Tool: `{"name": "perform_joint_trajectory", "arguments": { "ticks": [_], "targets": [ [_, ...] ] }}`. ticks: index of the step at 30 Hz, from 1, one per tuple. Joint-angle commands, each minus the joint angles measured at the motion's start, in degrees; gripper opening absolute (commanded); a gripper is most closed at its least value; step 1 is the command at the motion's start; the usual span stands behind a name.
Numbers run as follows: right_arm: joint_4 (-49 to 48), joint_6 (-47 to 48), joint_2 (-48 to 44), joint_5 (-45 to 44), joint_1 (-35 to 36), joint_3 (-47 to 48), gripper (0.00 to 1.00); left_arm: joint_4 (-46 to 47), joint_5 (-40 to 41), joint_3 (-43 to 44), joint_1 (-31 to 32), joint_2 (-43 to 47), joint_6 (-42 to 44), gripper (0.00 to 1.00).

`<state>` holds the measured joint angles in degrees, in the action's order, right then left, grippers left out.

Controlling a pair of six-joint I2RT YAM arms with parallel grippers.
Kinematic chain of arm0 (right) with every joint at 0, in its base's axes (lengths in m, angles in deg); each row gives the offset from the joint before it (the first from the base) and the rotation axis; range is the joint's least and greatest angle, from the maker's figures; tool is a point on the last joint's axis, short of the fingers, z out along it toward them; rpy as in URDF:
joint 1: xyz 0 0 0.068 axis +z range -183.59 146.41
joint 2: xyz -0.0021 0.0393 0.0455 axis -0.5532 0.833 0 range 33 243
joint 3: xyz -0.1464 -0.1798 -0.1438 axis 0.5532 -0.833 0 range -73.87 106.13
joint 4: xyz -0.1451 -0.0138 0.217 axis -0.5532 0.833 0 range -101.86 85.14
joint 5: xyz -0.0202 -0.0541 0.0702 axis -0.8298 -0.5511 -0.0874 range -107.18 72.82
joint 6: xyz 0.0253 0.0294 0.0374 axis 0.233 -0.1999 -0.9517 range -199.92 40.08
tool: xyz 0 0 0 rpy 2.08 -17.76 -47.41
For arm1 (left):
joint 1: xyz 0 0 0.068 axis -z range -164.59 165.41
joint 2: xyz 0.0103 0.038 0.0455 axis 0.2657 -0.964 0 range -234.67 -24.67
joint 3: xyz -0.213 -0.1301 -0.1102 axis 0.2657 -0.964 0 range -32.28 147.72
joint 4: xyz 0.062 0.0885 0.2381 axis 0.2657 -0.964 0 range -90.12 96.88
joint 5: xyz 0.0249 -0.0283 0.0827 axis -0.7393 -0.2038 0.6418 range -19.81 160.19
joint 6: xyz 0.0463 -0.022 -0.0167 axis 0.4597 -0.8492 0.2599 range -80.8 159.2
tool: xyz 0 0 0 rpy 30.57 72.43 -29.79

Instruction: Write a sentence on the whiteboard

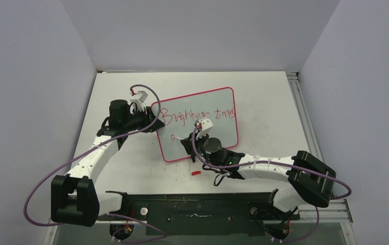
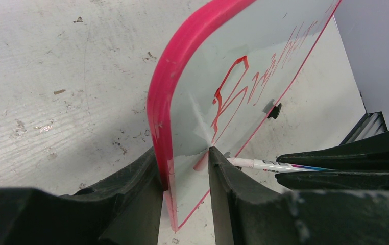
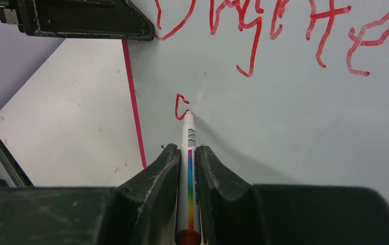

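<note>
A scuffed white counter (image 1: 269, 102) carries a glossy white rectangular whiteboard (image 1: 223, 133) with a thin pink-red rounded frame, tilted up and slightly skewed near the middle of the counter, between the two white-and-black arms. The left tool (image 1: 154, 122) reaches in from the left and is clamped on the whiteboard's left edge by its far-left corner. In the left wrist view, one black finger (image 2: 141, 173) presses the outside of the pink frame and the other sits on the white face. The right tool (image 3: 188, 149) hovers over the lower left part of the board, its fingers closed tight on a slim white marker pen with a rainbow stripe (image 3: 189, 173). The pen's tip touches the board face. The red handwritten sentence (image 1: 197, 115) runs along the upper part of the board and reads roughly "Brighter time", ending close to the right frame. Below its first letters, a small curved red stroke (image 3: 180, 104) starts a second line right at the pen tip. A small red cap (image 1: 196, 173) lies on the counter just off the board's near edge.
</note>
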<state>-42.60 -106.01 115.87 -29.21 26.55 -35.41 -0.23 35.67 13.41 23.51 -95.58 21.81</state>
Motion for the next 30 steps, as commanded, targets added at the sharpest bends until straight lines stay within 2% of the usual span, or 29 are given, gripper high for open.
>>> {"name": "perform_joint_trajectory", "arguments": {
  "ticks": [1,30],
  "targets": [
    [-2.9,1.3,-1.6,-3.9,-0.4,1.7,0.05,1.9,-2.5,2.2,-0.1,1.6,-0.3,0.34],
    [-0.9,-1.5,-1.9,-1.8,0.2,-2.3,0.05,2.0,-2.6,2.2,-0.1,1.1,-0.4,0.34]
  ]
}}
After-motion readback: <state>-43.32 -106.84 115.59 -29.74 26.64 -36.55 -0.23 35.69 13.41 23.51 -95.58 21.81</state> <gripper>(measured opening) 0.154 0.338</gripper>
